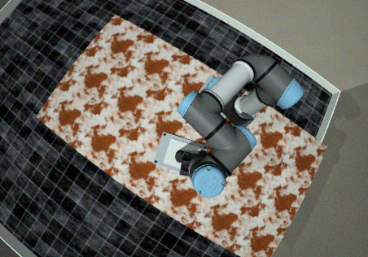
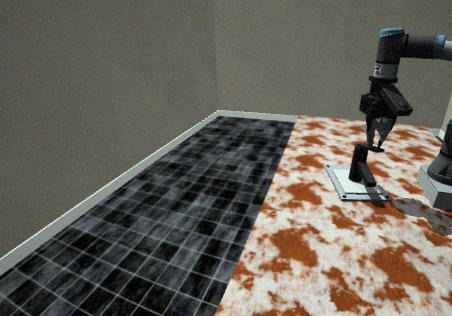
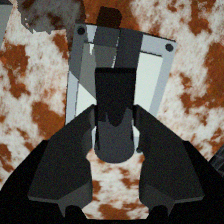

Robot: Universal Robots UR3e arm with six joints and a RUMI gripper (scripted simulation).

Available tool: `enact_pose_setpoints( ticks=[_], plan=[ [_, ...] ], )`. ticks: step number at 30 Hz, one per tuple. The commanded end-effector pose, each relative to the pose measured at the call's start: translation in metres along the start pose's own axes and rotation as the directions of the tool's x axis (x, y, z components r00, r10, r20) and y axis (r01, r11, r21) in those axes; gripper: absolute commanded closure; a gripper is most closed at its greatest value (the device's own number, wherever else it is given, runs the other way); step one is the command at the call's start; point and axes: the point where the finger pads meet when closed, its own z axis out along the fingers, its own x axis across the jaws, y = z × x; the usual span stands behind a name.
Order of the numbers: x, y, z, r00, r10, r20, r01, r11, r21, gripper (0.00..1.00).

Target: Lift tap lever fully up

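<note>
1. The gripper [image 3: 114, 131] points straight down from the arm's wrist; its two dark, wedge-shaped fingers are clamped on the tap's lever [image 3: 115, 115], one on each side of it.
2. The lever is a dark, flat-sided bar with a rounded end. In the exterior view it [image 2: 374, 148] is a short dark tip between the finger ends, at the top of the tap body.
3. The tap [image 2: 361, 167] is a blocky, matte black upright piece with a thin dark spout reaching out low over the edge of its plate.
4. The tap stands on a square base plate [image 2: 338, 183]: a grey metal-looking frame with dark screw heads at its corners and a pale, smooth inner panel. In the top view a corner of the plate [image 1: 164, 151] shows beside the arm's wrist.
5. The plate lies flat on a table top [image 2: 320, 256] with a mottled rust-orange and white pattern, like blotched stone.
6. Beside the table top runs a floor [image 2: 165, 216] of small, dark, glossy square tiles with pale grout lines, edged by a light grey border.
7. The arm [image 1: 228, 98] is built of thick grey cylinders with light blue caps at the joints and one white tube section; it is folded over the table top near the plate.
8. Plain dull grey-brown walls [image 2: 125, 51] stand behind.
</note>
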Motion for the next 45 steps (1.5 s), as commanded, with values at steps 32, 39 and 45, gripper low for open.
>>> enact_pose_setpoints(
  ticks=[32,39,45],
  plan=[
    [0.0005,0.0010,-0.0010,1.000,0.000,-0.003,0.000,1.000,-0.003,0.59],
    [0.0005,0.0010,-0.0010,1.000,0.000,-0.003,0.000,1.000,-0.003,0.59],
    [0.0005,0.0010,-0.0010,1.000,0.000,-0.003,0.000,1.000,-0.003,0.59]
  ],
)
